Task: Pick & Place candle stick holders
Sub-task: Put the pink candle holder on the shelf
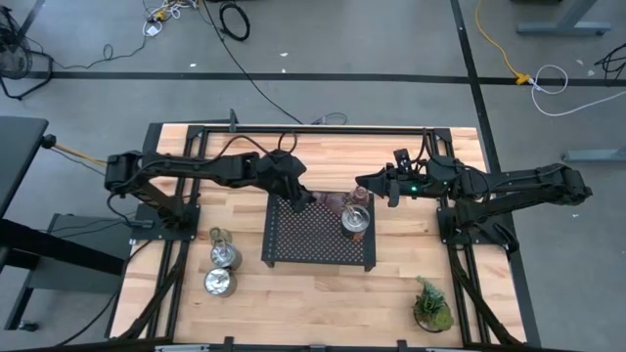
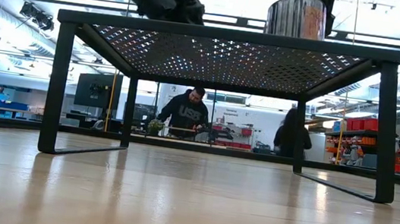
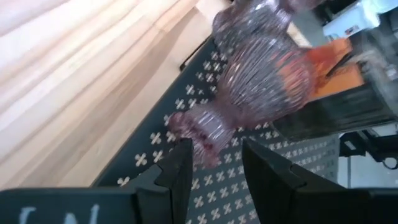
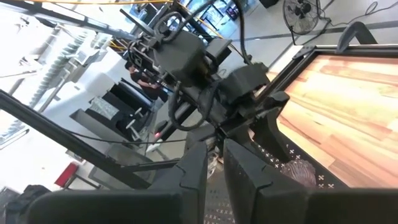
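Note:
A black perforated tray (image 1: 313,244) stands on legs mid-table. My left gripper (image 1: 311,200) is over its far left corner, part open around a pink ribbed glass holder (image 3: 255,68), which shows beside the fingers in the high view (image 1: 333,203). One silver holder (image 1: 356,218) stands on the tray's far right part, with something reddish (image 3: 323,62) close by. Two more silver holders (image 1: 224,254) (image 1: 219,283) stand on the table left of the tray. My right gripper (image 1: 362,182) hangs shut and level beyond the tray's far right, touching nothing. My left gripper has the pink holder's narrow end (image 3: 200,134) between its two fingers (image 3: 180,168). The fingers slant down from the table's left. The holder lies tipped over, its wide cup pointing away from the fingers over the tray. Whether the cup rests on the tray I cannot tell.
A small green potted plant (image 1: 431,307) stands near the front right corner. Bare wood lies in front of the tray and to its right. The low view shows open space under the tray (image 2: 225,61) and people in the room beyond.

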